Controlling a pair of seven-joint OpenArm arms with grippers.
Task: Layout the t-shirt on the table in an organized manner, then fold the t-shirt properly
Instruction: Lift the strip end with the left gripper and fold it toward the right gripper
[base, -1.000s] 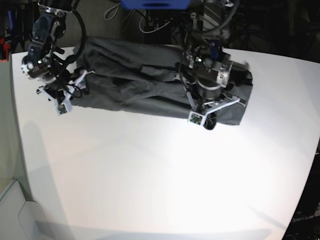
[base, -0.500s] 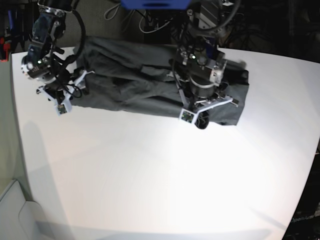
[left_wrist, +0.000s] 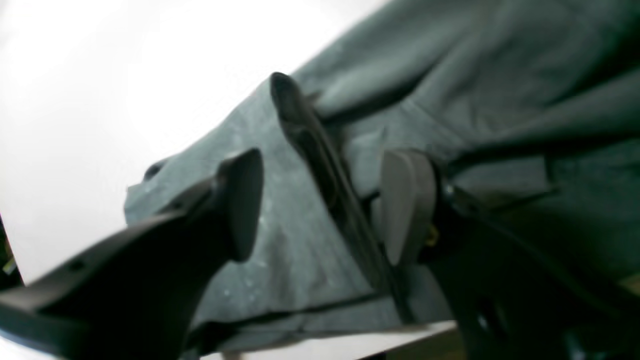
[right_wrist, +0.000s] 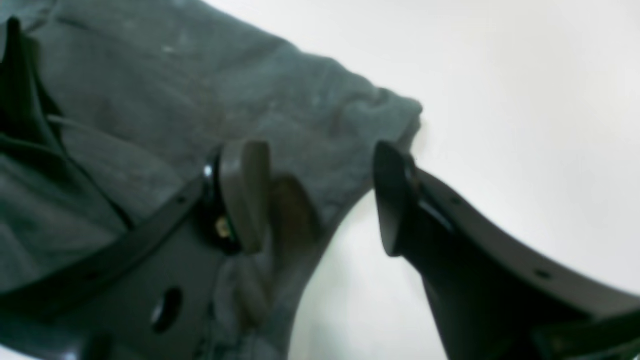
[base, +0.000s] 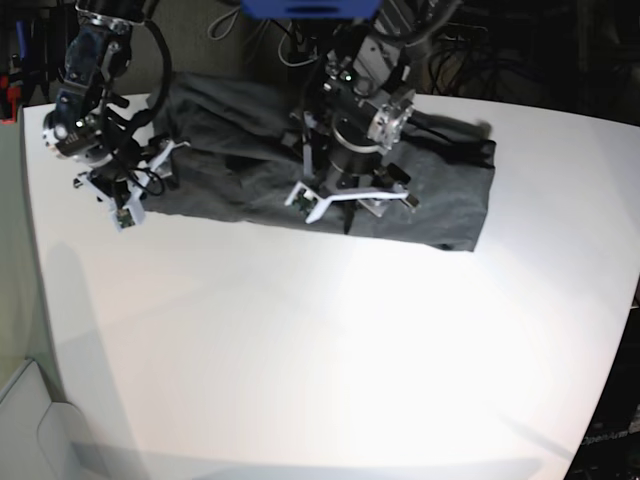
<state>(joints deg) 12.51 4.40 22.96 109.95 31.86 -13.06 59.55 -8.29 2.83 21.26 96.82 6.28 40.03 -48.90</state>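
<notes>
The dark grey t-shirt (base: 250, 160) lies rumpled and stretched sideways across the far part of the white table (base: 300, 350). My left gripper (base: 347, 205) hovers over the shirt's middle. In the left wrist view the left gripper (left_wrist: 322, 205) stands open, with a raised fold of the t-shirt (left_wrist: 300, 125) between the spread fingers, touched by neither. My right gripper (base: 140, 190) is at the shirt's left end. The right wrist view shows the right gripper (right_wrist: 317, 197) open over the t-shirt's (right_wrist: 200, 100) corner edge, one finger above cloth and the other above bare table (right_wrist: 500, 75).
Cables and dark equipment crowd the space behind the table's far edge (base: 300, 50). The shirt's right end (base: 470, 215) lies flat near the table's right side. The white tabletop extends wide in front of the shirt.
My left arm moved left from the shirt's right end to its middle and opened, letting go of the cloth. The right arm stayed still.
</notes>
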